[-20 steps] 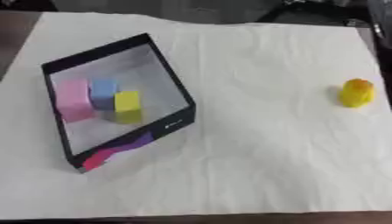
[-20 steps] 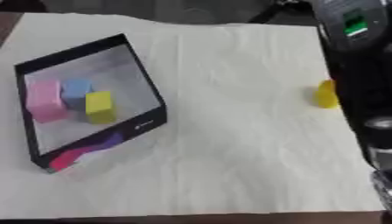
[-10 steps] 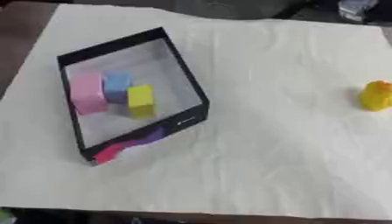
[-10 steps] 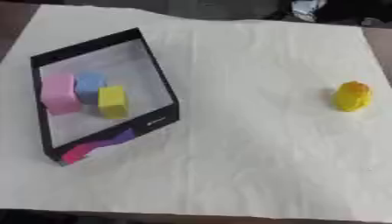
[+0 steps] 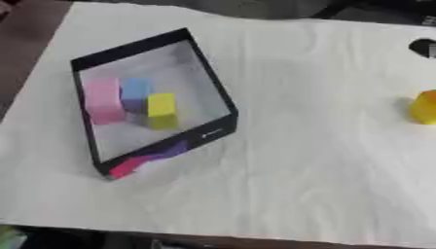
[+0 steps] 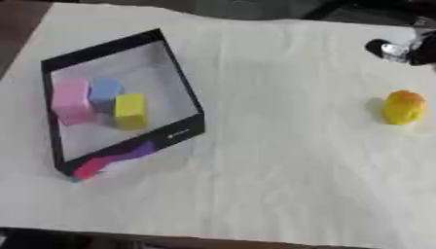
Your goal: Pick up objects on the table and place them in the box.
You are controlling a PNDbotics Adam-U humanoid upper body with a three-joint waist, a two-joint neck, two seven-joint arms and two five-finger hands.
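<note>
The right eye view shows something the left eye view barely catches: at the upper right edge a dark and silver part of the robot's right hand (image 6: pixel 407 49) pokes into the picture, above and well apart from the yellow object (image 6: pixel 403 107). In the left eye view only a small dark blob appears at that spot on the right edge. So little of the hand is visible that nobody could tell whether its fingers are straight or curled, and nothing can be seen in its hold. The left hand appears in neither view.

The right eye view also shows the yellow object whole, a rounded lump with an orange tinge on top, lying alone on the pale table (image 6: pixel 272 194) far to the right. In the left eye view it is cut off by the right edge.

Counted, there is one box (image 5: pixel 214 136), black-rimmed with a pale floor and a pink and purple patch on its near wall, lying askew on the left half of the table. Inside it stand three blocks close together: one pink block (image 5: pixel 104 100) on the left, one blue block (image 5: pixel 136 93) just beside it, and one yellow block (image 5: pixel 161 110) in front of the blue one. One yellow object remains outside the box.
</note>
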